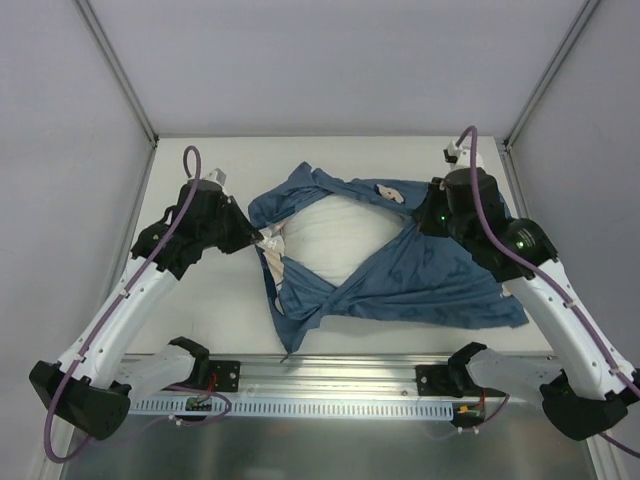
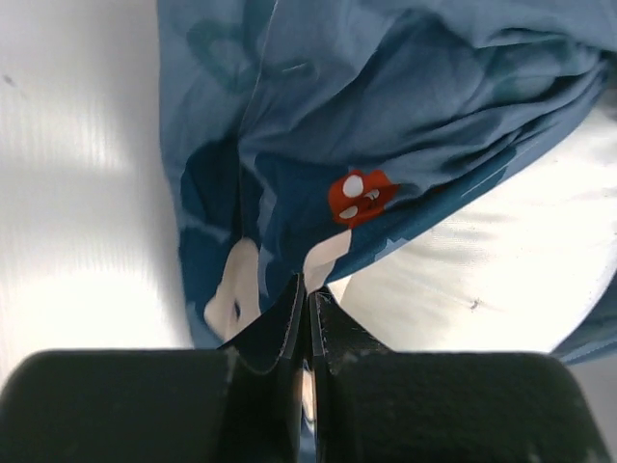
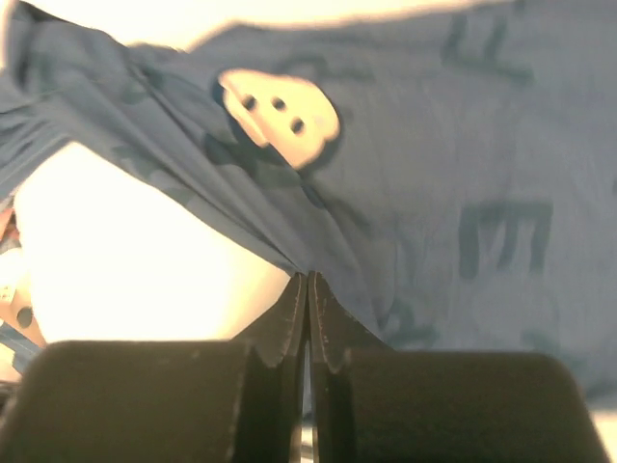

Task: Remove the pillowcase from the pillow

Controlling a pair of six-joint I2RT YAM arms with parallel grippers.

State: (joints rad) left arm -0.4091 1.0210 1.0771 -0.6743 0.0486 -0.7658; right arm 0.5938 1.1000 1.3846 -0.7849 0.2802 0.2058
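Around the middle of the counter (image 1: 200, 290), the pillowcase (image 1: 430, 280) is seen bunched round the pillow (image 1: 335, 235), with white bulging out of the opening. From above, the left gripper (image 1: 262, 238) and right gripper (image 1: 416, 224) are just seen at opposite sides. In the wrist views both are shown pinched tight on blue fabric, and a red patch (image 2: 359, 198) is caught only by the left one.

The plump white fabric pillow (image 1: 335, 235) lies centrally on the pale flat table (image 1: 215, 300), ringed by the soft blue printed pillowcase (image 1: 430, 285), whose bulk spreads right and nearward. The left gripper (image 1: 262, 240) pinches its left edge; the right gripper (image 1: 418, 222) pinches its right side, opposite.
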